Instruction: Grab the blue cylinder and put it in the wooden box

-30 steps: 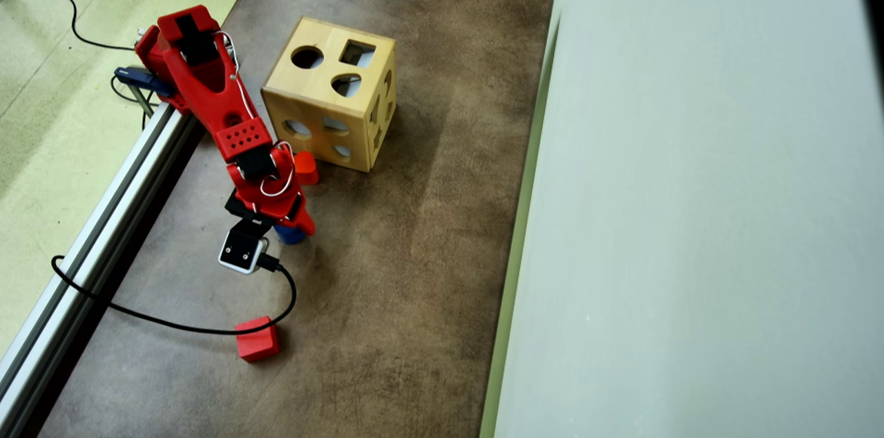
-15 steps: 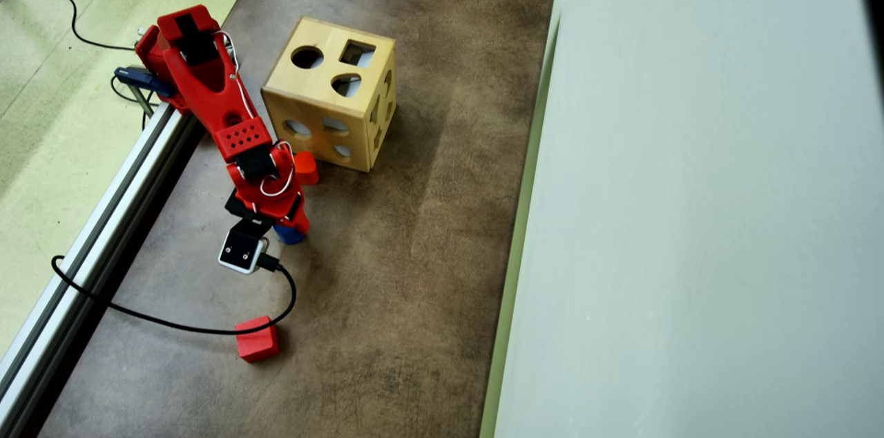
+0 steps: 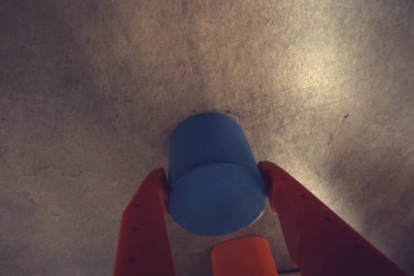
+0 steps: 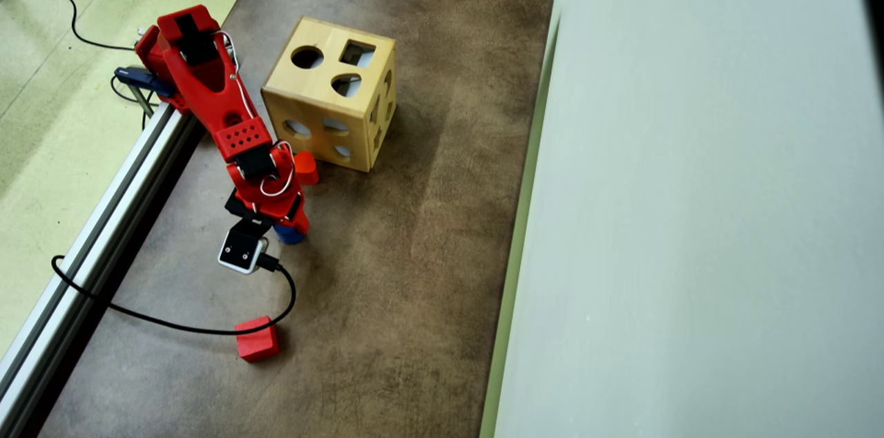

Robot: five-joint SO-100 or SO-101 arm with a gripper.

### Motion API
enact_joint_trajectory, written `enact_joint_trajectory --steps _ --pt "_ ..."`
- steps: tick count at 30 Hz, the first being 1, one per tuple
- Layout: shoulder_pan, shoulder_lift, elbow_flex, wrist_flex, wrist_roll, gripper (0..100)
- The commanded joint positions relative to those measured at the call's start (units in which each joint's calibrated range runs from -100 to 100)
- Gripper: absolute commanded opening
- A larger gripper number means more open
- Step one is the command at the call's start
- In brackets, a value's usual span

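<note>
In the wrist view the blue cylinder (image 3: 213, 172) stands upright on the brown table, held between my two red fingers (image 3: 145, 224). Each finger presses against one side of it, so the gripper (image 3: 213, 174) is shut on the blue cylinder. From overhead only a sliver of the blue cylinder (image 4: 291, 236) shows under the red gripper (image 4: 286, 229). The wooden box (image 4: 331, 99), a light cube with shaped holes, sits farther up the table beyond the arm, apart from the gripper.
An orange-red rounded block (image 4: 306, 167) lies by the box's lower corner, close to the arm. A red cube (image 4: 257, 340) rests lower down, beside the black camera cable (image 4: 173, 324). An aluminium rail (image 4: 90, 237) runs along the table's left edge.
The gripper's outer finger has drawn in against the blue cylinder over the last second. The arm and the cylinder have otherwise stayed in place.
</note>
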Motion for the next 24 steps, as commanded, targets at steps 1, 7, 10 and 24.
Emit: enact_joint_trajectory --steps 1,7,10,24 --pt "-1.80 -9.31 -2.05 4.23 -0.29 15" --pt "-3.43 -16.44 -2.85 11.71 -1.17 15" --pt "-4.10 -21.71 -2.85 13.32 -1.51 15" --pt "-15.25 -51.26 -2.14 25.70 -2.54 15"
